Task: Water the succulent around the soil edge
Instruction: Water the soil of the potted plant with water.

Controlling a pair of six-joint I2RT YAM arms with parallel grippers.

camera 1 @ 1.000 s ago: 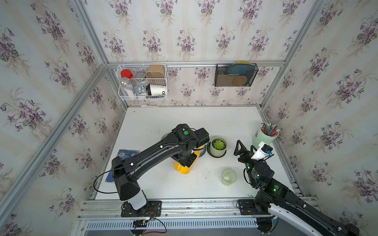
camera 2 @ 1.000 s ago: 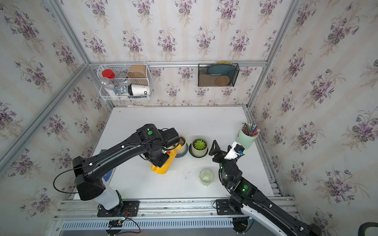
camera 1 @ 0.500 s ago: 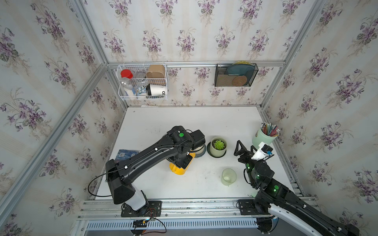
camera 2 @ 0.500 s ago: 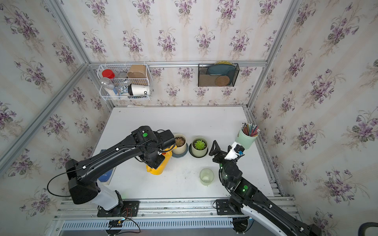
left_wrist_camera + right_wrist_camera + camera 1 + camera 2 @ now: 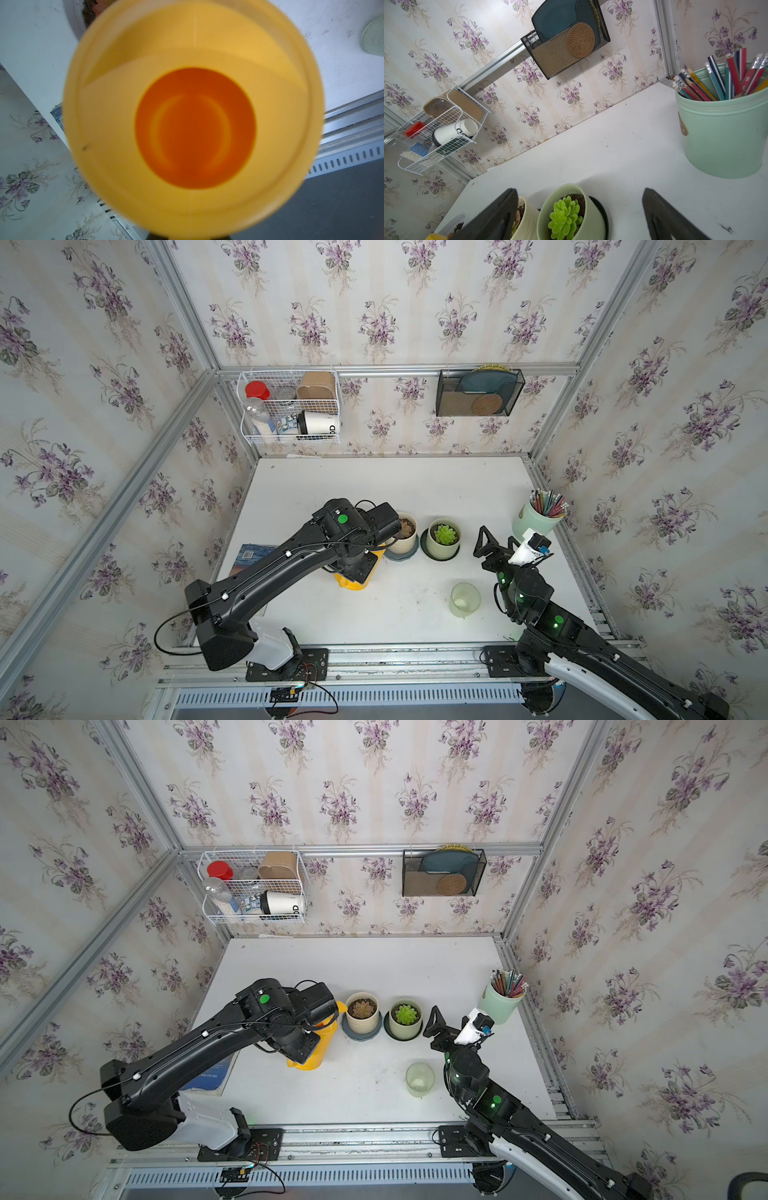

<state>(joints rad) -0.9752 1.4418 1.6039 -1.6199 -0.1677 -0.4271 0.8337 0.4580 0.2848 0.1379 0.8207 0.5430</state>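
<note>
**A:** What stands nearest the front edge of the counter (image 5: pixel 399 626)?

**B:** A pale, see-through cup (image 5: pixel 464 599), upright and alone, near the right arm (image 5: pixel 528 597).

**A:** And the left jaws?

**B:** The wrist of the left arm (image 5: pixel 266 576) hides them in both top views. They are nearly closed, and the yellow watering can (image 5: pixel 353 578) sits directly under that wrist. The left wrist view looks straight into its open mouth, so the jaws have hold of the can. I cannot tell whether its base touches the counter.

**A:** Anything beside it?

**B:** A blue book (image 5: pixel 251 553) lies flat, partly under the left arm.

**A:** The right jaws?

**B:** They are spread wide with nothing between them, near the pale green pot and aimed toward the back wall.

**A:** Where are the plants?

**B:** A little farther back, side by side. The green succulent (image 5: pixel 444 534) sits in the pale green pot on a dark saucer. The reddish succulent (image 5: pixel 361 1008) sits in a cream pot on a grey-blue saucer. The can's spout (image 5: pixel 341 1006) is just beside the cream pot's rim.

**A:** Beyond them?

**B:** A mint pencil cup (image 5: pixel 534 524) stands by the right edge. On the back wall hang a white wire basket (image 5: pixel 291 406) and a black mesh holder (image 5: pixel 478 393).
</note>
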